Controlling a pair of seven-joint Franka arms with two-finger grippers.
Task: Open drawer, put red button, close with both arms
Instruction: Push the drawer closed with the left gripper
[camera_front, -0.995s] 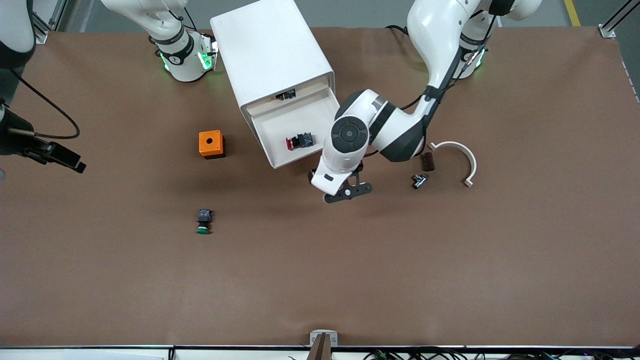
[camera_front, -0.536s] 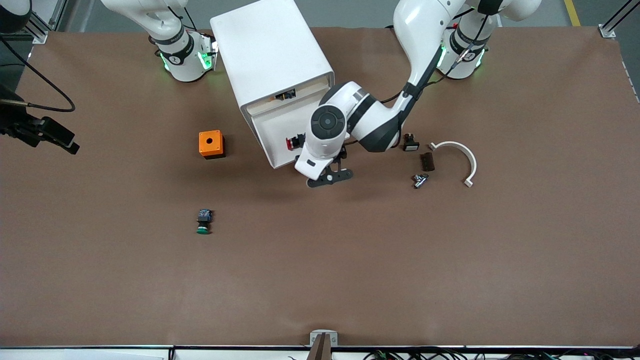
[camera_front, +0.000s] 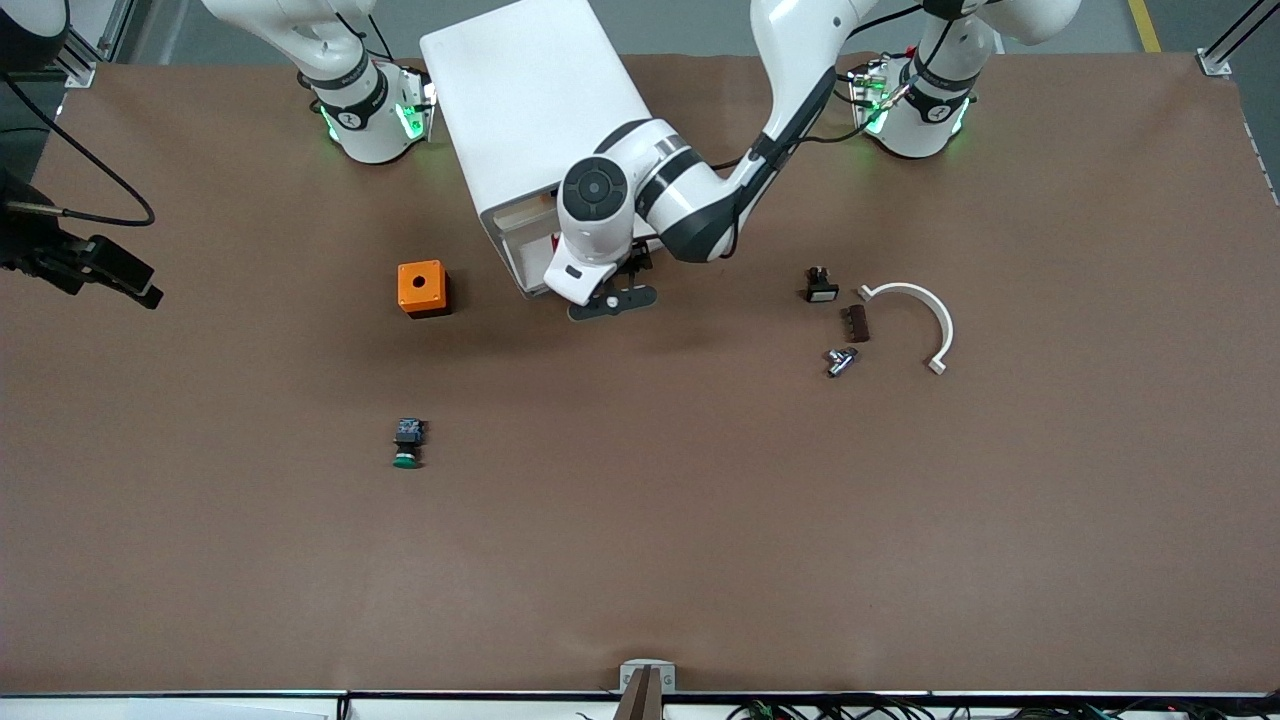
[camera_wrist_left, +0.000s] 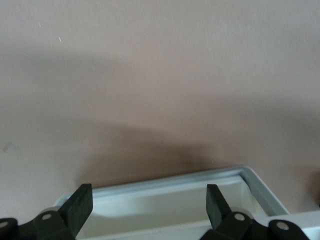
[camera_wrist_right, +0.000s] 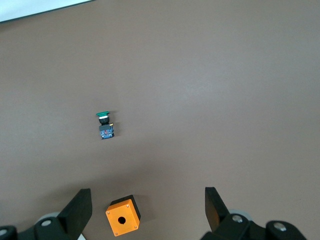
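The white cabinet (camera_front: 540, 110) stands near the robots' bases. Its lowest drawer (camera_front: 515, 250) is partly pulled out toward the front camera. My left gripper (camera_front: 610, 300) is open at the drawer's front rim. In the left wrist view its fingers (camera_wrist_left: 80, 200) straddle that rim (camera_wrist_left: 170, 179), and the gripper (camera_wrist_left: 148, 192) holds nothing. The red button is hidden under the left arm's wrist. My right gripper (camera_front: 120, 280) is open and empty, high over the right arm's end of the table; in its own view the gripper (camera_wrist_right: 146, 197) looks down on the table.
An orange box (camera_front: 422, 288) with a round hole sits beside the drawer and also shows in the right wrist view (camera_wrist_right: 122, 216). A green-capped button (camera_front: 407, 443) lies nearer the front camera. A black part (camera_front: 820, 287), brown piece (camera_front: 855, 323), metal piece (camera_front: 840, 360) and white curved piece (camera_front: 929, 298) lie toward the left arm's end.
The left arm has swung toward the cabinet, and the drawer has slid part of the way in. The red button, visible in the drawer before, is now covered by the arm. The right gripper barely moved.
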